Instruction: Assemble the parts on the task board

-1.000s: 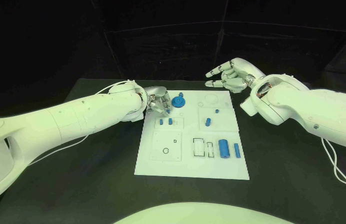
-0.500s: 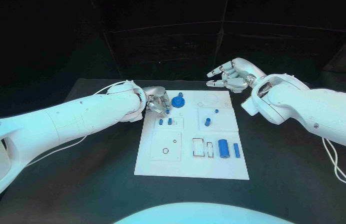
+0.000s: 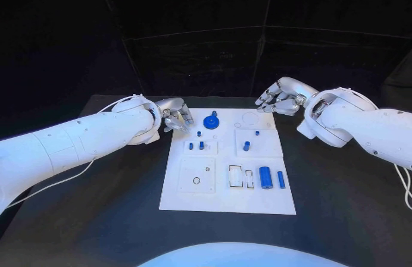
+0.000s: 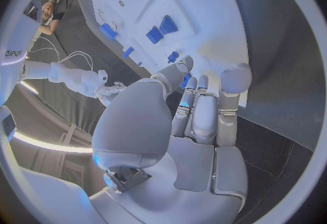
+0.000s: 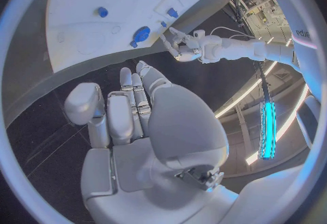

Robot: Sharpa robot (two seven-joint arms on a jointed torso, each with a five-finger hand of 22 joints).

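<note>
Looking at this from the left side across: the left hand (image 3: 176, 115) sits at the far left corner of the task board (image 3: 230, 203), its fingers (image 4: 194, 120) curled loosely with nothing in them as far as I can tell, tips just inside the board's edge. Just past those fingertips is the round blue part with a knob (image 3: 211, 122), the closest thing for that hand to go for. A bit nearer the robot there's a pair of small blue pegs (image 3: 200, 144) standing in a square recess, then another peg (image 3: 246, 146) in the next recess over, and toward the near edge a fat blue cylinder (image 3: 266, 176) with a thin blue bar (image 3: 281, 179) beside it, well away from either hand. The right hand (image 3: 280, 98) hovers at the far right corner, fingers (image 5: 136, 98) bent inward and close together, holding nothing, with the board's edge just beyond the tips. My guess on handling: these parts look like small rigid plastic, light and a bit slick, so they could squirt out of a sloppy pinch or tip over if bumped. I'd take the round one by its knob, and the pegs by their upper sides with a fingertip pinch, lifting straight up.
</note>
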